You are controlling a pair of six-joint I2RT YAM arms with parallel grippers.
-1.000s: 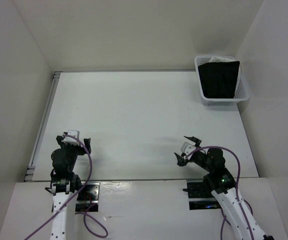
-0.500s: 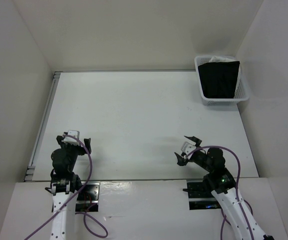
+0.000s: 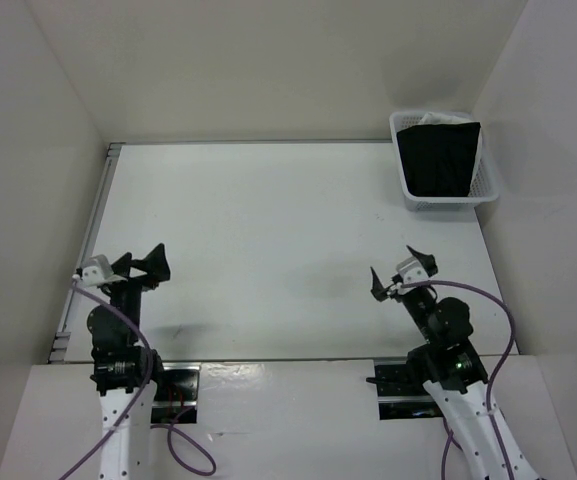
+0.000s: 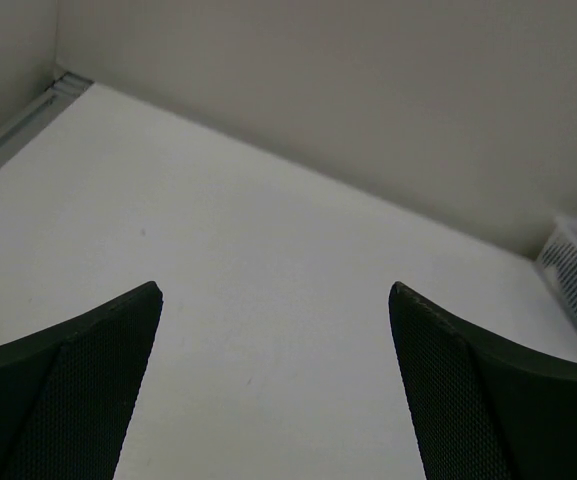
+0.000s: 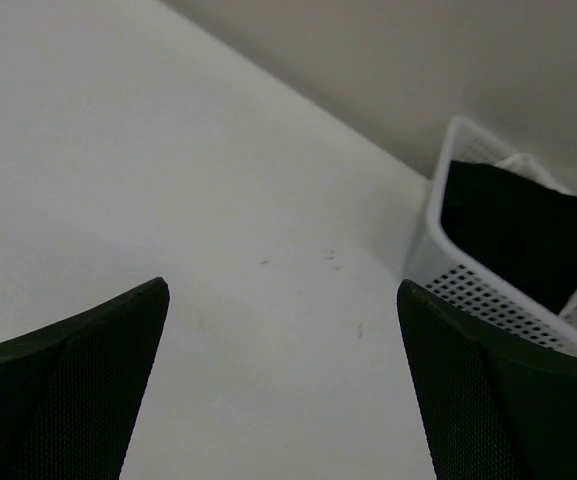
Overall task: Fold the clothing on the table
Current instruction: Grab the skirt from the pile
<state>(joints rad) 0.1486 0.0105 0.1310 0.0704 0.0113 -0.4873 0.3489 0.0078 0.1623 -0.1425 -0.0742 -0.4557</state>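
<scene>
The clothing (image 3: 438, 158), a black fabric piece, lies bunched inside a white mesh basket (image 3: 446, 201) at the table's far right corner; the right wrist view shows the clothing (image 5: 528, 235) in the basket (image 5: 488, 300) too. My left gripper (image 3: 140, 258) stands open over the near left of the table (image 3: 268, 220), with nothing between its fingers (image 4: 78, 400). My right gripper (image 3: 396, 268) stands open over the near right, well short of the basket, and holds nothing. In both wrist views, left gripper (image 4: 273, 290) and right gripper (image 5: 283, 285), bare tabletop shows between the jaws.
A white cloth (image 3: 438, 119) peeks out behind the black fabric in the basket. A grey metal rail (image 3: 88, 240) runs along the table's left edge. White walls enclose the table on the left, back and right.
Both grippers have swung up and turned: the left one shifted left and slightly farther out, the right one shifted right and farther toward the basket. Both stayed open. The basket's contents did not move.
</scene>
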